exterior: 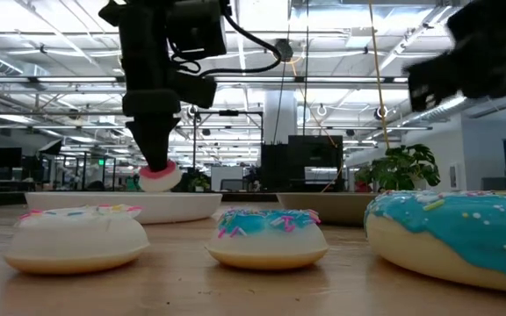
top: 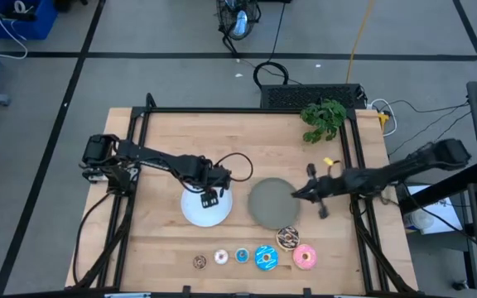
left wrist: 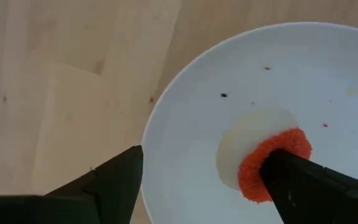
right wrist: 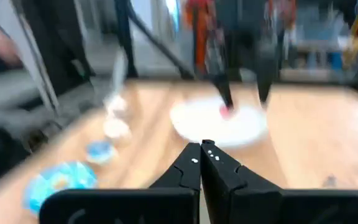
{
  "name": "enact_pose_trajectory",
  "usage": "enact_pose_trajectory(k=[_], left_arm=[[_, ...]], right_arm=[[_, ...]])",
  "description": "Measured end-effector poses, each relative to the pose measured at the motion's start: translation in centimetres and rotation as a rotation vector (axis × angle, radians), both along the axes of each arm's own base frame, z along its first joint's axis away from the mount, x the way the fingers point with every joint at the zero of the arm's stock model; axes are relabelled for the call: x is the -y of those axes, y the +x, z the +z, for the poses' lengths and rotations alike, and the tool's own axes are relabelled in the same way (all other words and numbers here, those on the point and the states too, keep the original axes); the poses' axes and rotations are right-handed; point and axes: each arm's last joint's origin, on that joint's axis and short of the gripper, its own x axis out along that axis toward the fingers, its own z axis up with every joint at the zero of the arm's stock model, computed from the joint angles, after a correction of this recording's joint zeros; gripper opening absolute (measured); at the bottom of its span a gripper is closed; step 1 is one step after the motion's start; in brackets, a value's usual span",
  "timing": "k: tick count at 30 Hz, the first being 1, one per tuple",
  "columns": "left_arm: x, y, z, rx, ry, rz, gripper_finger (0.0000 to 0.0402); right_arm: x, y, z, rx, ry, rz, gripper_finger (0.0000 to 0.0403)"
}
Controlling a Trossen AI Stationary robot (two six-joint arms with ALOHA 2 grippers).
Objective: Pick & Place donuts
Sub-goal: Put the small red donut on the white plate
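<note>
A: Where was the red donut [left wrist: 272, 163]?
B: Just above the white plate [top: 204, 209], hanging tilted on one finger [left wrist: 316, 186] of the left gripper [top: 209, 197], jaws spread wide, not clamping.
A: Right side?
B: Right gripper [top: 298, 194] hung at the grey plate's [top: 270, 203] edge, jaws closed, empty.
A: The rest?
B: Row near the front bench [top: 156, 149] edge: brown donut [top: 199, 262], cream donut [top: 220, 257], small blue donut [top: 242, 256], blue sprinkled donut [top: 266, 258], pink donut [top: 305, 257]. Chocolate donut [top: 287, 238] sat just beside the grey plate.
A: Clutter?
B: Plant [top: 324, 118] at the far right corner, well apart. Open wood left of the white plate.
</note>
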Motion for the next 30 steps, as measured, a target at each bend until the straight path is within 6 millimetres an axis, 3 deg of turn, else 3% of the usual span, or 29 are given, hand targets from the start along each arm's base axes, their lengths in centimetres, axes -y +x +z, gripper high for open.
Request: enact_pose_trajectory(k=[9,16,23,30], left_arm=[[1.8,-0.3,0.2,0.001,0.021,-0.074,0.0368],[2.4,-0.4,0.2,-0.001,0.045,-0.078,0.0376],[2.5,-0.2,0.3,0.022,0.059,-0.079,0.0377],[2.5,0.0,0.3,0.041,0.048,-0.061,0.0377]], right_arm=[[-2.8,10.2,0.6,-0.061,-0.175,-0.027,0.0],[-4.0,16.7,-1.2,-0.119,-0.287,-0.116,0.0],[-4.9,20.7,-2.7,-0.128,-0.409,-0.138,0.0],[-4.9,22.6,-3.5,-0.129,-0.481,-0.142,0.0]])
